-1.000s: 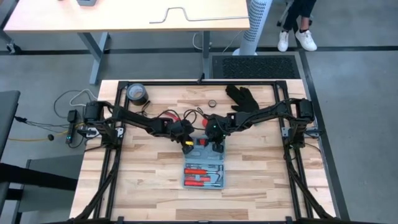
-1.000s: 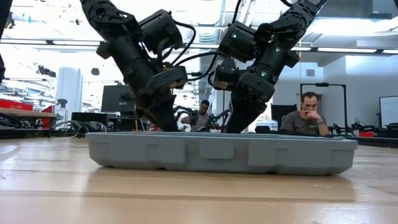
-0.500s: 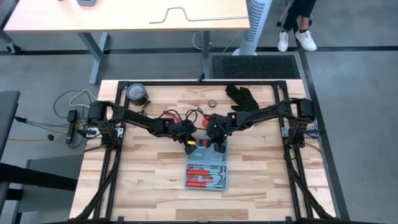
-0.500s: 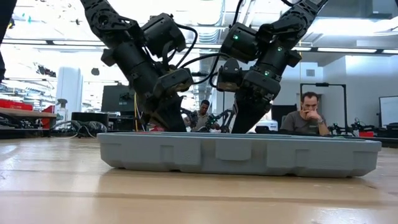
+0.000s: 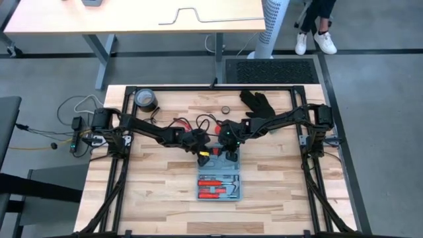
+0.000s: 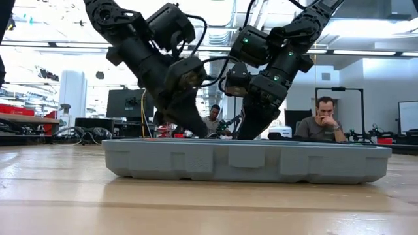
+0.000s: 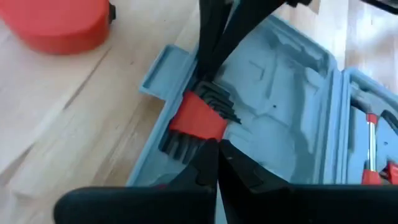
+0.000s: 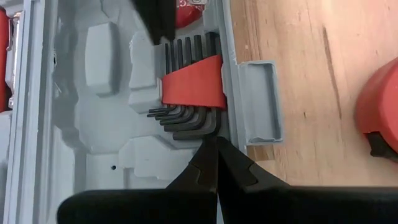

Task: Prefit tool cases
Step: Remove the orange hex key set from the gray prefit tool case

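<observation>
The blue-grey tool case [image 5: 220, 177] lies open on the table's middle, its flat underside [image 6: 248, 160] on the wood. The near half holds red-handled tools [image 5: 217, 188]. The far half holds a set of black hex keys in a red holder [image 8: 189, 81], next to the handle tab [image 8: 258, 99]. My left gripper [image 7: 216, 152] and right gripper [image 8: 216, 143] are both shut. They slant down into the far half from the left and right, their tips at opposite ends of the hex key set. My left gripper comes slanting down from the table's left. Its shut fingertips [image 8: 163, 34] are on the straight ends of the hex keys [image 8: 180, 46], which lie in their recess. My right gripper comes slanting down from the right. Its shut fingertips [image 7: 208, 78] are on the bent ends of the hex keys [image 7: 219, 99], by the case edge with the handle tab.
A black glove [image 5: 258, 102], a small ring [image 5: 226, 110] and a dark tape roll [image 5: 145, 99] lie at the table's far side. A red rounded object [image 7: 56, 25] sits on the wood close to the case's far edge. Black frame rails run along the table's sides.
The open case has slid a little toward the table's right edge while staying flat on the wood. Only my left gripper has gone with it, both grippers staying shut inside the far half. My left arm's wrist has tipped over more toward the case.
</observation>
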Available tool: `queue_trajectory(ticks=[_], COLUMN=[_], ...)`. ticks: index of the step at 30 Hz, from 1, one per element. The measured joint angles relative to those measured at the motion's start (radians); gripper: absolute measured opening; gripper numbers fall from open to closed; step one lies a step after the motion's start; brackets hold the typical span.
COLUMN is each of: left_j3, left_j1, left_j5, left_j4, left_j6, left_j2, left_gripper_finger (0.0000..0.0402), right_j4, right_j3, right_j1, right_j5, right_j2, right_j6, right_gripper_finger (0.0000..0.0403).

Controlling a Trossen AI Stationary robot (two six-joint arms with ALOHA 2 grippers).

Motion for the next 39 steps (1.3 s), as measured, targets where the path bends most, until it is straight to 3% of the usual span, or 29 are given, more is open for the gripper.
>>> queue_trajectory(ticks=[6,15,39], left_j3=[0.000,0.004,0.000], left_j1=[0.000,0.006,0.005], left_j5=[0.017,0.076,0.066], left_j4=[-0.092,-0.025,-0.020], left_j6=[0.011,-0.001,0.027], left_j2=[0.001,0.088,0.096], left_gripper_finger=[0.0000,0.0000,0.0000], right_j4=[0.001,0.001,0.055], right_j3=[-0.001,-0.002,-0.006], right_j1=[0.000,0.000,0.010], right_j5=[0.000,0.000,-0.045], right_j2=[0.000,-0.001,0.001], right_j6=[0.007,0.017,0.097], right_gripper_finger=[0.0000,0.0000,0.0000])
